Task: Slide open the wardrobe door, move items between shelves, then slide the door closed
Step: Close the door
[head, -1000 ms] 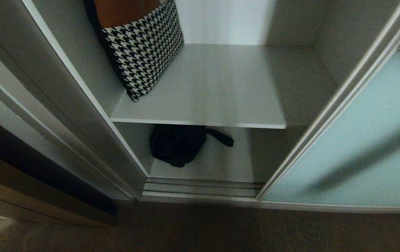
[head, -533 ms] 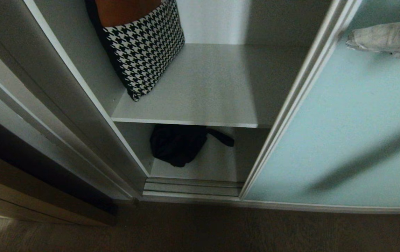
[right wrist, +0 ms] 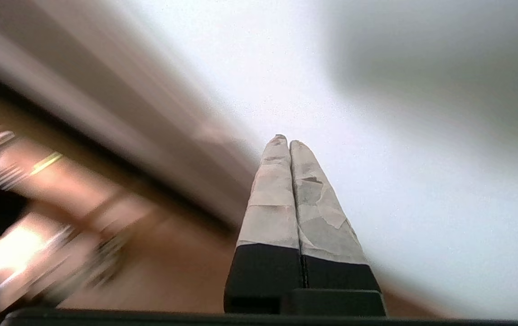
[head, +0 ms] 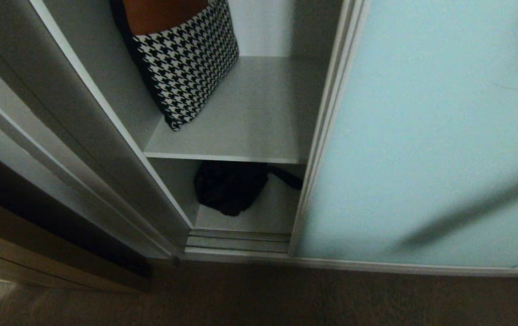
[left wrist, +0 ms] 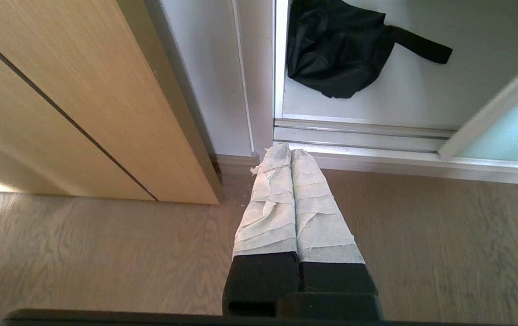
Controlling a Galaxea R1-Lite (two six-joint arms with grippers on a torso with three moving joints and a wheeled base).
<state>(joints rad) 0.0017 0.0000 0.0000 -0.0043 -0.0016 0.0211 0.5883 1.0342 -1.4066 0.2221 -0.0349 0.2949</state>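
Covering most of the opening, the sliding wardrobe door [head: 422, 136] meets the right gripper's [right wrist: 284, 141] pressed-together fingertips.

Left gripper [left wrist: 289, 151], its tape-wrapped fingers [left wrist: 270, 199] pressed together, points down over the wooden floor [left wrist: 444, 235] just before the ribbed silver floor track [left wrist: 358, 133]. A crumpled black bag [left wrist: 336, 54] with a strap lies on the white bottom shelf [left wrist: 422, 95]. The sliding wardrobe door [left wrist: 512, 133] shows at one edge, a light wood panel [left wrist: 68, 90] at the other.
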